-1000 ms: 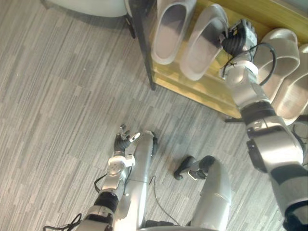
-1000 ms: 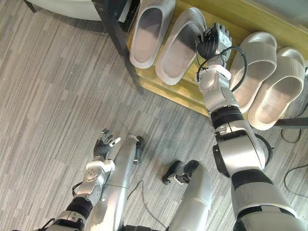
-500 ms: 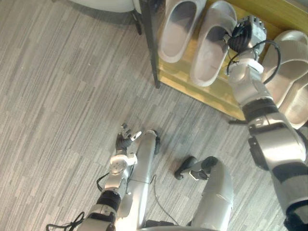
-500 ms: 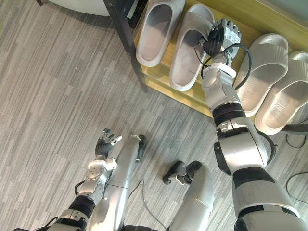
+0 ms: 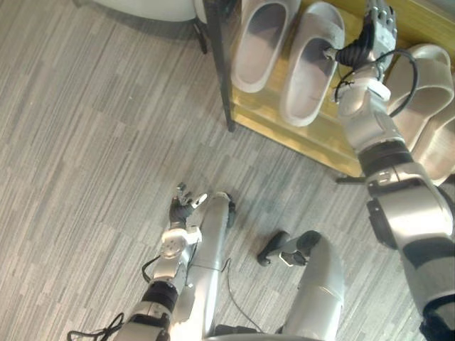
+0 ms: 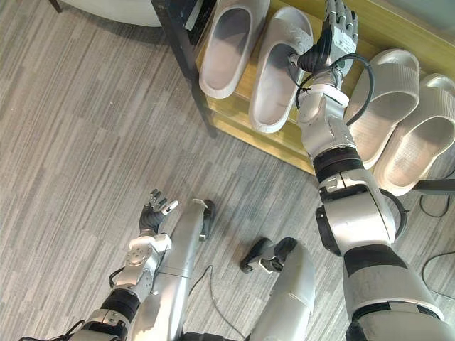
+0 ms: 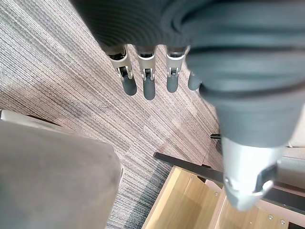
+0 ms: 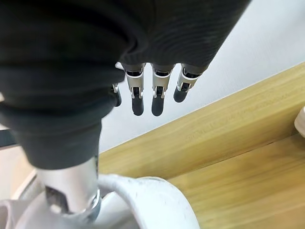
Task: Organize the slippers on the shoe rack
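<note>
Right hand, fingers straight and empty, hovers just beside a pale grey rubber slipper; its mate and a second pair flank it on the wooden shoe rack. Likely nearly finished. Left hand idles, open.

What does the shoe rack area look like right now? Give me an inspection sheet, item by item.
Surface: wooden shoe rack shelf in a black frame.
Job's things: four slippers side by side on the shelf, toes to the back; grey pair on the left, pale pair on the right.
Clutter: nothing seen.
Hands: right hand open, fingers straight, over the shelf between the two pairs, holding nothing; left hand open, low over the floor.
Cables: nothing seen.
Surroundings: grey striped floor; pale furniture by the rack's left end.
</note>
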